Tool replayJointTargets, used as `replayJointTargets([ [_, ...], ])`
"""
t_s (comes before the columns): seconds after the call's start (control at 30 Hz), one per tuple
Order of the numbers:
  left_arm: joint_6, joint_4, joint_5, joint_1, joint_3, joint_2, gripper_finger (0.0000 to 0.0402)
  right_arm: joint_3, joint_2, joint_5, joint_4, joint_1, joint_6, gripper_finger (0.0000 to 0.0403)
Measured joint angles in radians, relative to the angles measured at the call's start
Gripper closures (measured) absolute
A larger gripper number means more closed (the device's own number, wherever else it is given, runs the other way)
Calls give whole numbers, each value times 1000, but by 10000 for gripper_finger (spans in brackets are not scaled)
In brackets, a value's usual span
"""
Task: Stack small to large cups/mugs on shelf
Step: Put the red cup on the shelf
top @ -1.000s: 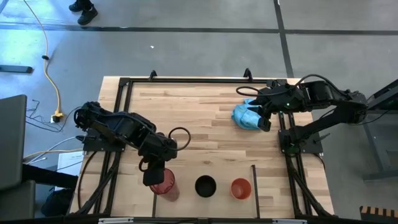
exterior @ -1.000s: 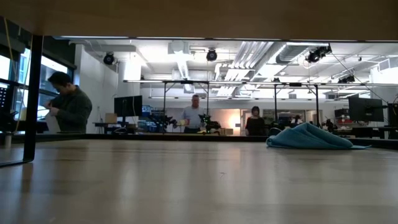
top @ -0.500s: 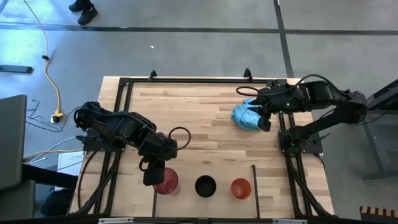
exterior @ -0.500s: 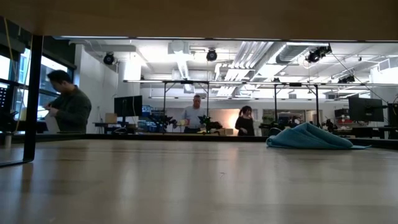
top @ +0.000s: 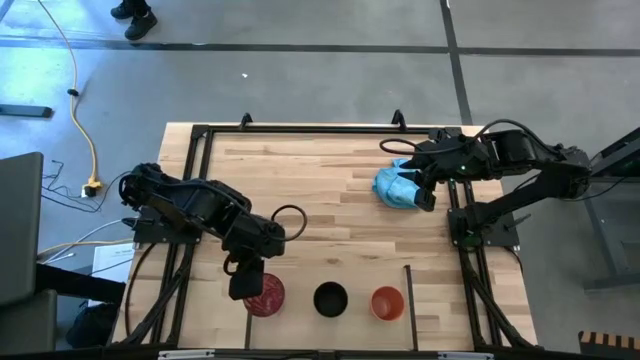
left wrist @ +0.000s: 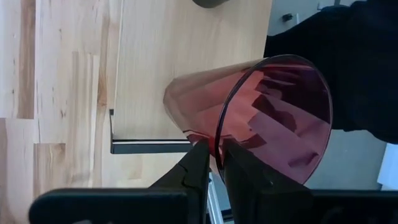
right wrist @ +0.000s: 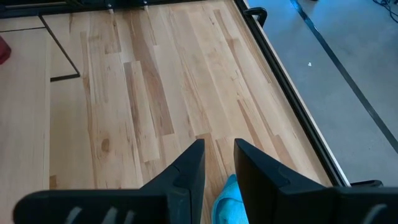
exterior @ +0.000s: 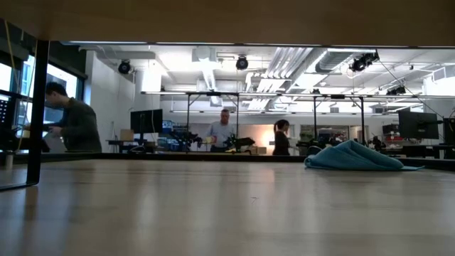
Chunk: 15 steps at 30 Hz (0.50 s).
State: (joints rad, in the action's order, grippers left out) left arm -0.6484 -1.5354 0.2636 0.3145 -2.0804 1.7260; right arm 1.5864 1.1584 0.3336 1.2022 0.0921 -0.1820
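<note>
My left gripper (top: 247,282) is shut on the translucent red-pink cup (top: 266,296) at the left end of the wood shelf strip (top: 300,318) along the table's near edge. The black cup (top: 330,298) stands mouth up in the middle section. The orange cup (top: 387,302) stands to its right, just left of a thin black bar (top: 408,290). My right gripper (top: 426,196) waits at the right edge of the light blue cloth (top: 396,187), its fingers a little apart (right wrist: 219,155) with nothing between the tips. My left gripper holds the red-pink cup by its rim (left wrist: 217,144), pinched with one finger inside the cup (left wrist: 239,167) and one outside its wall (left wrist: 198,163). The fingers come from above, slanting toward the table's near edge. The high view shows the mouth facing up; the base is hidden under it.
The light blue cloth (exterior: 353,156) lies heaped on the table's far right part. A black metal frame (top: 200,140) runs round the table's edges. A black cable loop (top: 288,218) sits beside my left arm. Bare wood lies between the cloth and the cups. People stand far behind (exterior: 71,124).
The red-pink cup in my left gripper has tipped from a slant toward upright: its body showed long toward the near edge, and now mostly its round mouth shows from above. The left gripper stays shut on it and has hardly shifted.
</note>
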Motion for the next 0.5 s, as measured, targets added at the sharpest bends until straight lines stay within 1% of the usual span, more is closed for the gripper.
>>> replayJointTargets([
  [0.5, -5, 31, 18, 0, 0, 0, 366, 0, 0, 0, 0, 0, 0, 325],
])
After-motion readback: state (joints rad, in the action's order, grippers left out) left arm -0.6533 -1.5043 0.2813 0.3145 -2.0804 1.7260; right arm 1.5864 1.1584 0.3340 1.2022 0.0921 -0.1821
